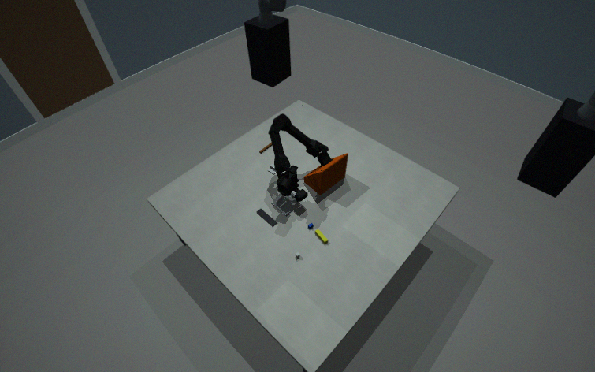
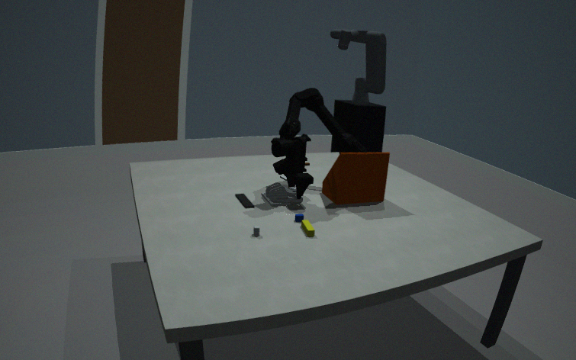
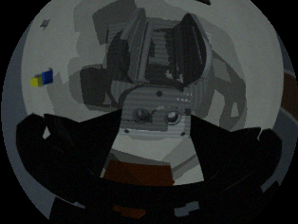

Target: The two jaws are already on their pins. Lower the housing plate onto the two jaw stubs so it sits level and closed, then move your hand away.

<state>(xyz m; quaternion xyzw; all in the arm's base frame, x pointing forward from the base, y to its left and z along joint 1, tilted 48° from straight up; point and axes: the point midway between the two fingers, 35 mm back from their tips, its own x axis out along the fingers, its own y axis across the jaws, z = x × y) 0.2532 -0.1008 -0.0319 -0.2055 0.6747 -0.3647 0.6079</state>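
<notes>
The grey housing plate (image 3: 157,101) lies across the space between my fingertips in the wrist view. My gripper (image 3: 156,115) is shut on its two side edges. The plate has two round openings side by side, with something round showing in the right one. Two upright curved grey jaws (image 3: 133,49) (image 3: 195,49) stand just beyond the plate. In the exterior view the grey jaw assembly (image 2: 278,193) is low over the table, beside my dark fingers. The stubs and the plate's underside are hidden, so I cannot tell whether the plate is seated.
A large orange block (image 1: 332,176) (image 2: 359,181) stands close beside the arm. A dark bar (image 1: 266,217) (image 2: 244,200), a blue block (image 1: 310,225) (image 2: 298,217), a yellow bar (image 1: 321,236) (image 2: 307,228) and a small grey piece (image 1: 297,255) (image 2: 256,231) lie on the table (image 1: 225,194).
</notes>
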